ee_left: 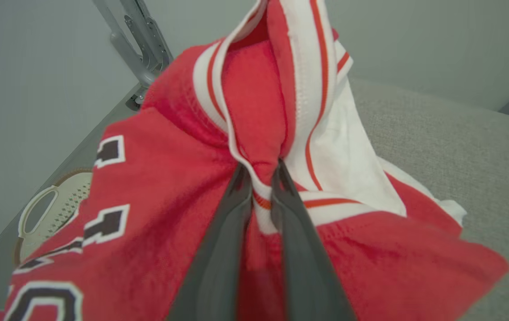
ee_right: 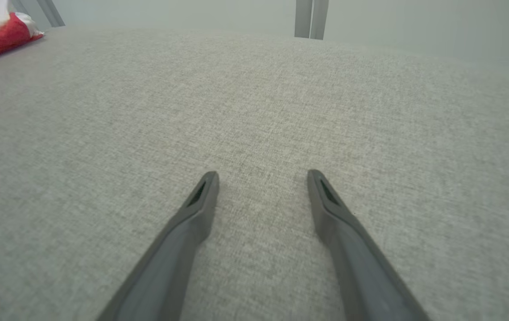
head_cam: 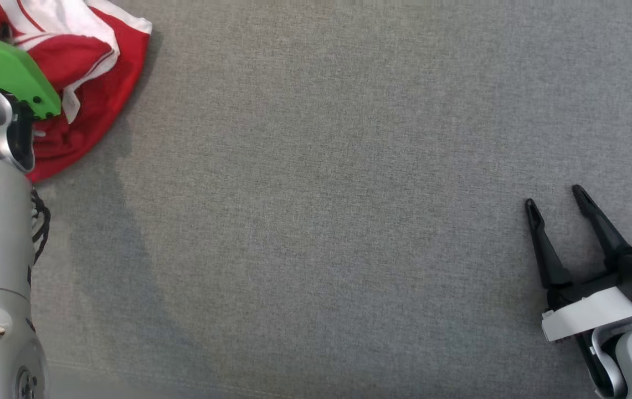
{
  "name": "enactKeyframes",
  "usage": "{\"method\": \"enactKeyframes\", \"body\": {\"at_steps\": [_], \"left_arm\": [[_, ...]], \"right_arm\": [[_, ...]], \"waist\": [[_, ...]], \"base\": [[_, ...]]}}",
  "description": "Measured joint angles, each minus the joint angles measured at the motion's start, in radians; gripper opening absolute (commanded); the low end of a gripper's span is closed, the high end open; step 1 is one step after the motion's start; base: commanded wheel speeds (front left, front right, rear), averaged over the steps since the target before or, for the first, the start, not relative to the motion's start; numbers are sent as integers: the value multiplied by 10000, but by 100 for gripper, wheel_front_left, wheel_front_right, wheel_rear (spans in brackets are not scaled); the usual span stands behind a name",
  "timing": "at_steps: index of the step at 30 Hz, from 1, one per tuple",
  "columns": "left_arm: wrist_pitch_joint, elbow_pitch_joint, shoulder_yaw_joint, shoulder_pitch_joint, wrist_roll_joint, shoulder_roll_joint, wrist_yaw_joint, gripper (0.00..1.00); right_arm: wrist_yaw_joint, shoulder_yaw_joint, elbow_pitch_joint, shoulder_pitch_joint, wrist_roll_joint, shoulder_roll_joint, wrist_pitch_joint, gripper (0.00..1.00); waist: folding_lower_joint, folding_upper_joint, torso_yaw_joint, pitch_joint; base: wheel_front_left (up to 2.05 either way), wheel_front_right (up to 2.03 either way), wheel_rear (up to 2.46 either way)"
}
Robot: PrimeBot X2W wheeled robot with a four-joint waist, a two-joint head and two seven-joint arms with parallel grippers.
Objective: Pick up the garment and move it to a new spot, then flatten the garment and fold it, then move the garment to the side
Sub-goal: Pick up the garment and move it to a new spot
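Left wrist view: left gripper (ee_left: 261,171) pinches a fold of the garment (ee_left: 169,178) at the worktop's (head_cam: 316,221) far left corner; right gripper (head_cam: 555,198) gapes, empty. Pick-up seems in hand; next, a clean lift toward open worktop.

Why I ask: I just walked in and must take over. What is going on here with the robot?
The robot's left gripper is shut on a fold of the red and white garment, which sits crumpled at the far left of the grey cloth-covered table. Its right gripper hangs open and empty over bare cloth on the right. The garment is not yet flattened or folded. I cannot tell whether any of it is off the table.
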Motion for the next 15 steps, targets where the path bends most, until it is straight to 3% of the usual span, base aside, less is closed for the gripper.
{"method": "enactKeyframes", "body": {"at_steps": [8,15], "left_arm": [[-1434,-688,-575,-290,234,215,-616,0],[-1070,-1547,-1279,-255,167,176,-965,0]], "right_arm": [[0,265,533,123,-23,761,15,100],[0,573,880,269,-96,1662,15,100]], "waist": [[0,0,130,-1096],[-1,0,-45,-2315]], "base": [[0,0,0],[0,0,0]]}}
